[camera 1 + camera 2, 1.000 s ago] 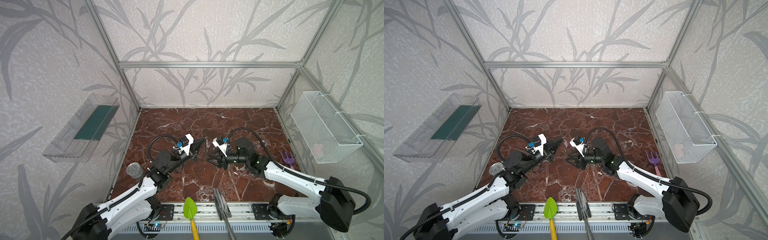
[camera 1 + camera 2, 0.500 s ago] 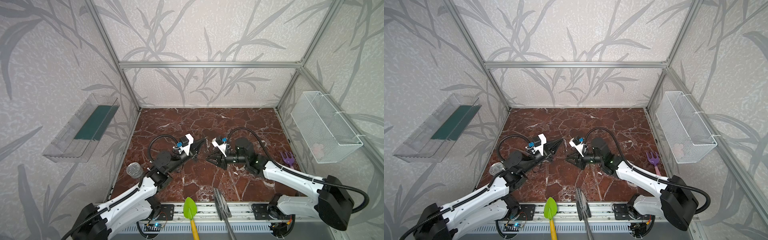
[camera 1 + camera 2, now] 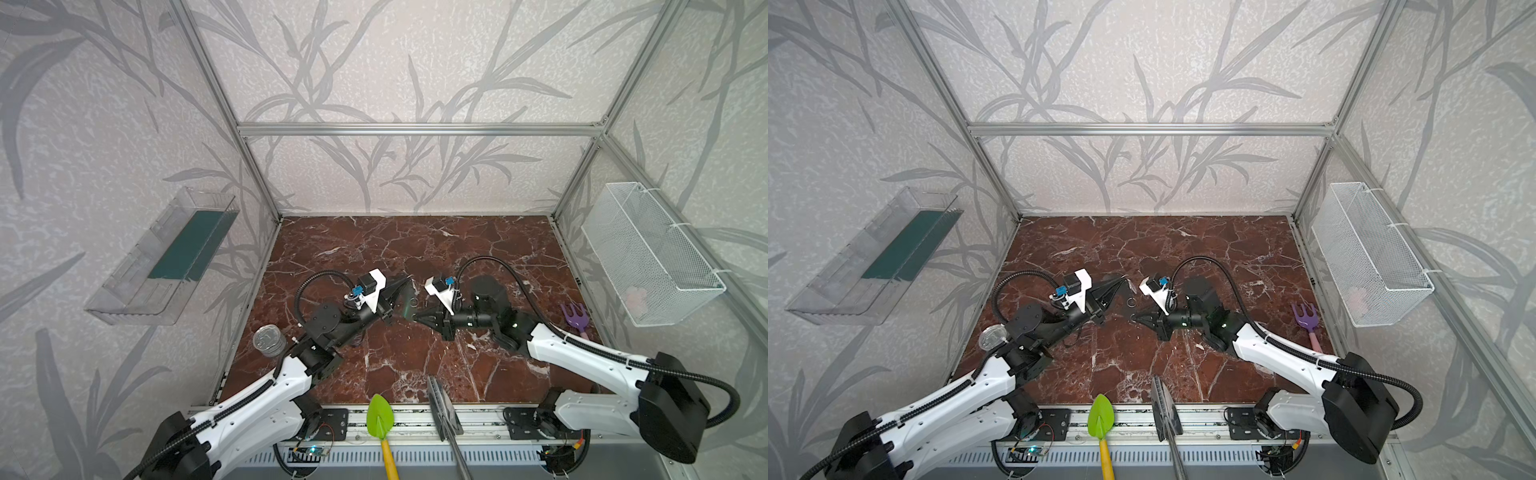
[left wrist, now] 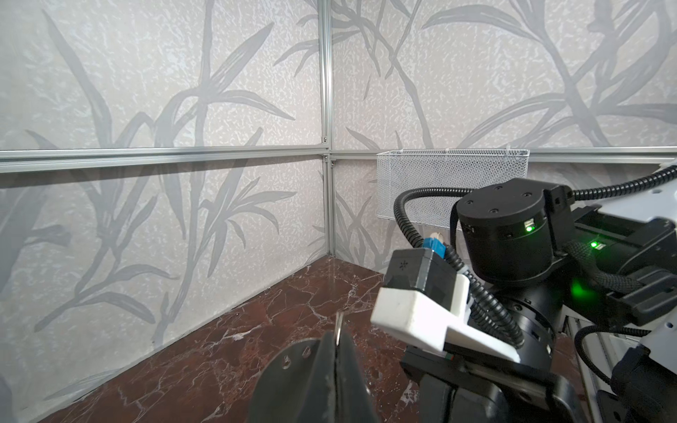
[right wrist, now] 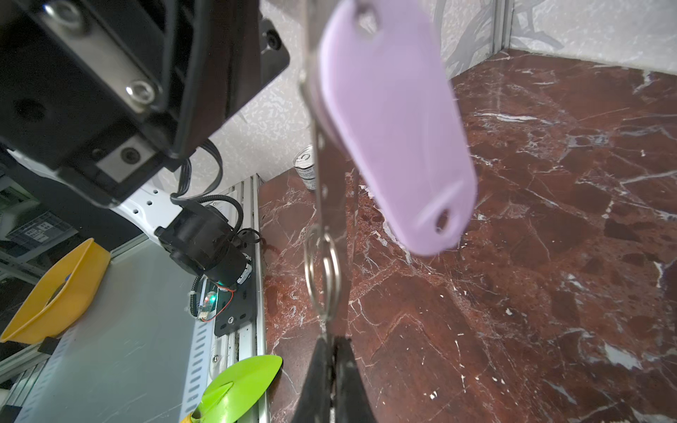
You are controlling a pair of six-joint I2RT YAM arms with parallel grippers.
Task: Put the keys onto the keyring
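Observation:
My left gripper [image 3: 1123, 282] is shut on the keyring's flat grey tag [image 5: 329, 172]. In the left wrist view the tag [image 4: 293, 373] lies against the shut jaws [image 4: 336, 342], and a thin metal edge pokes out past the tips. The thin metal ring [image 5: 322, 271] hangs below the tag and shows between both grippers in a top view [image 3: 1131, 302]. My right gripper [image 5: 331, 342] is shut, its tips pinching the ring's lower end [image 3: 1134, 318]. A pale lilac key head [image 5: 395, 128] dangles beside the tag. What it hangs from is cut off by the frame's edge.
A silver tin can [image 3: 268, 340] stands at the left edge and a purple rake [image 3: 575, 318] lies at the right. A green shovel [image 3: 379, 419] and a dark tool [image 3: 442, 407] overhang the front rail. There is a wire basket [image 3: 648, 257] on the right wall and a clear tray [image 3: 166, 262] on the left wall.
My right gripper has closed from partly open to shut and edged towards the ring. The left arm has stayed where it was, but the keyring has swung round.

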